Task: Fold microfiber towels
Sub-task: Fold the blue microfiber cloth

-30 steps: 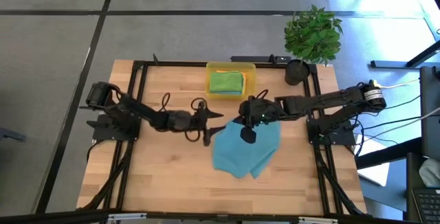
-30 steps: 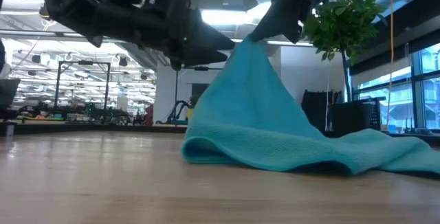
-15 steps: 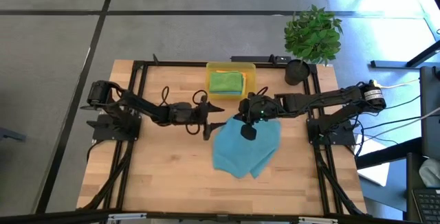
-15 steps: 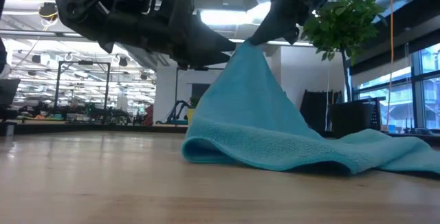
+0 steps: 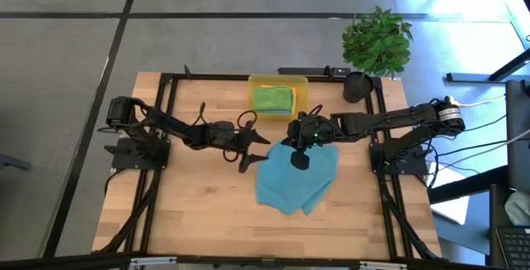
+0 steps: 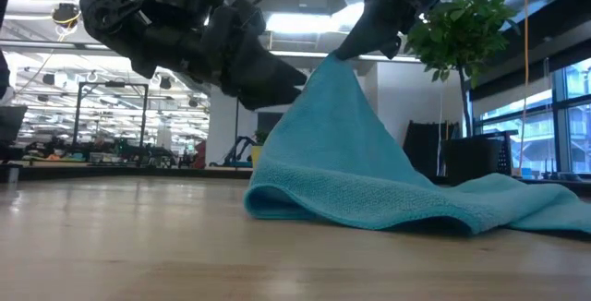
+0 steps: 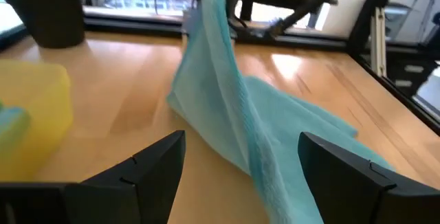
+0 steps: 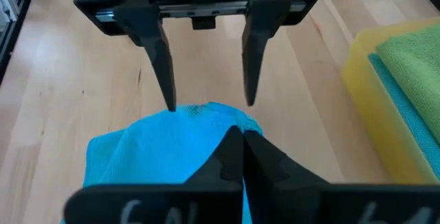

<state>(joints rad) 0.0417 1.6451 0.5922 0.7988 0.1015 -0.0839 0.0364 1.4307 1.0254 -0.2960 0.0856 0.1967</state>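
Jaws spread wide on the left gripper point(image 5: 253, 151), poised just beside the lifted corner of the teal towel point(image 5: 294, 183). Right gripper point(image 8: 239, 136) has its jaws pinched on that corner, tenting the cloth up off the worktop point(image 5: 190, 212). Soft, limp stuff, I'd say: take a neighbouring corner. Tray point(image 5: 301, 96) behind holds folded towels.

The pale wooden table point(image 5: 199, 212) stands on a grey floor point(image 5: 66, 46) crossed by dark seams. A potted plant point(image 5: 377, 42) with leafy green stems sits at the table's far corner, in a dark pot. Across the table, the low view takes in a wide hall with ceiling lights point(image 6: 323, 19), distant workbenches point(image 6: 102, 158) and tall windows point(image 6: 554, 126) letting in daylight.
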